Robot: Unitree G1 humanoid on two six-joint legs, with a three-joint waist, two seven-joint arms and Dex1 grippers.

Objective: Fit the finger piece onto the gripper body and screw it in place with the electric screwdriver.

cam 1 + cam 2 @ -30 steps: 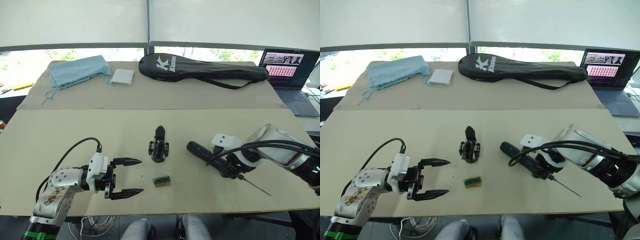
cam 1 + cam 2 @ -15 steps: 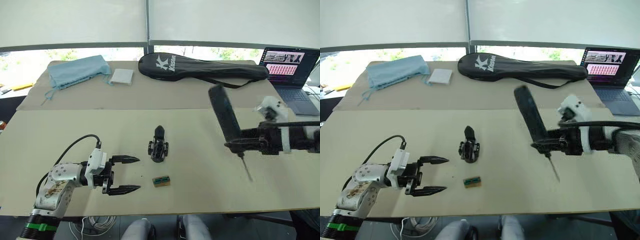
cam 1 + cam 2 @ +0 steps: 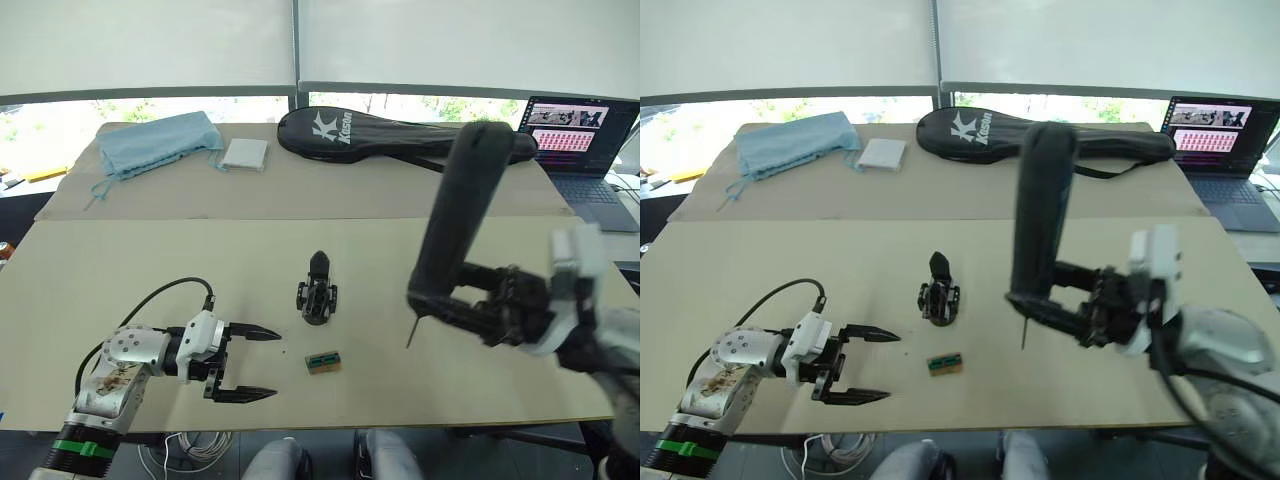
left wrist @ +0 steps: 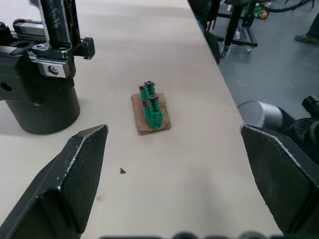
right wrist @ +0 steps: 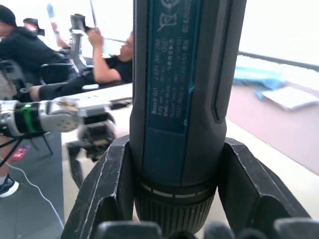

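The gripper body (image 3: 318, 297) stands mid-table, a black block with one pointed finger sticking up toward the far side; it also shows in the left wrist view (image 4: 40, 79). The finger piece is that pointed finger on the body. My right gripper (image 3: 447, 306) is shut on the electric screwdriver (image 3: 460, 210), held nearly upright above the table to the right of the gripper body, its thin bit (image 3: 410, 334) pointing down. The right wrist view has the screwdriver barrel (image 5: 184, 89) clamped between both fingers (image 5: 107, 189). My left gripper (image 3: 248, 364) hovers open near the front left, nothing between its fingers.
A small tan-and-green block (image 3: 323, 361) lies between my left gripper and the screwdriver bit. At the back lie a black racket bag (image 3: 400, 135), a blue cloth (image 3: 155, 143) and a white pad (image 3: 245, 153). A laptop (image 3: 575, 140) sits at the far right. Seated people (image 5: 30, 50) are in the right wrist view.
My right arm has lifted the screwdriver off the table, swung it from lying flat to nearly upright with the bit down, and brought it toward the middle. The left gripper dropped slightly.
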